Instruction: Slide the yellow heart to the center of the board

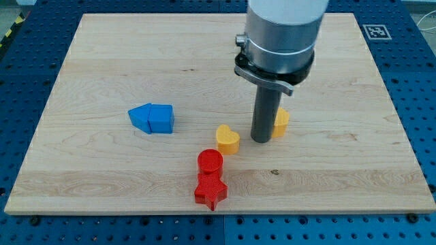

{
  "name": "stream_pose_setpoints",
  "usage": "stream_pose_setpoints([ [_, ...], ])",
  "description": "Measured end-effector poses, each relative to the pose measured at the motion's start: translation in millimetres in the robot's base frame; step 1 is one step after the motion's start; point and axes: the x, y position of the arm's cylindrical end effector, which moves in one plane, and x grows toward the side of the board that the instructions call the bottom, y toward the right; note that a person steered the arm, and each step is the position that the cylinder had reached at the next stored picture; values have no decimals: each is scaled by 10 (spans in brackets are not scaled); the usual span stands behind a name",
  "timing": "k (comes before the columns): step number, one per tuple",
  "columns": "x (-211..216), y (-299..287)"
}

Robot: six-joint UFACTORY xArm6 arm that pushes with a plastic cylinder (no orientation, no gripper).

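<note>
The yellow heart lies on the wooden board, a little below the board's middle. My tip stands just to the heart's right, with a small gap between them. A second yellow block sits right behind the rod on its right side, partly hidden, so its shape cannot be made out.
A red cylinder sits just below-left of the heart, touching a red star below it. Two blue blocks lie together at the view's left. A fiducial tag marks the board's top right corner.
</note>
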Motion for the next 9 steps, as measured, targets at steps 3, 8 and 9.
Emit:
stream_pose_setpoints([
  [3,371,-354],
  [8,-587,-1011],
  [9,-826,-1162],
])
